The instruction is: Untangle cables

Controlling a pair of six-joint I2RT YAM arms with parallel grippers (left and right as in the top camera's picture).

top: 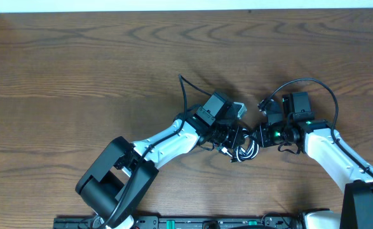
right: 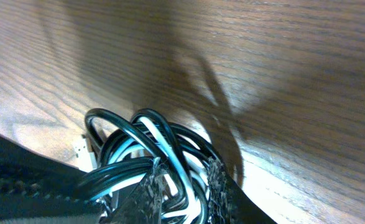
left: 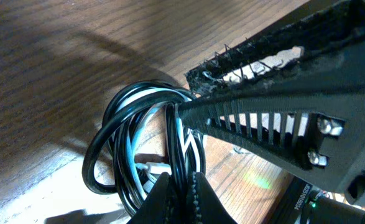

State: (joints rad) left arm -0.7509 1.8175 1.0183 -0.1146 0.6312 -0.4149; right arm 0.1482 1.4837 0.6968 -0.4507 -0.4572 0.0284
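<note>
Just right of centre on the dark brown wood-grain bench (top: 78,63), a small tangle of thin, glossy black and white cables (top: 244,149) lies in tight loops. The left tool (left: 181,186), reaching in from the left, is pinched together on one black strand. The right tool (right: 182,180), opposite, is partly open around several black and white strands of the same tangle.
</note>
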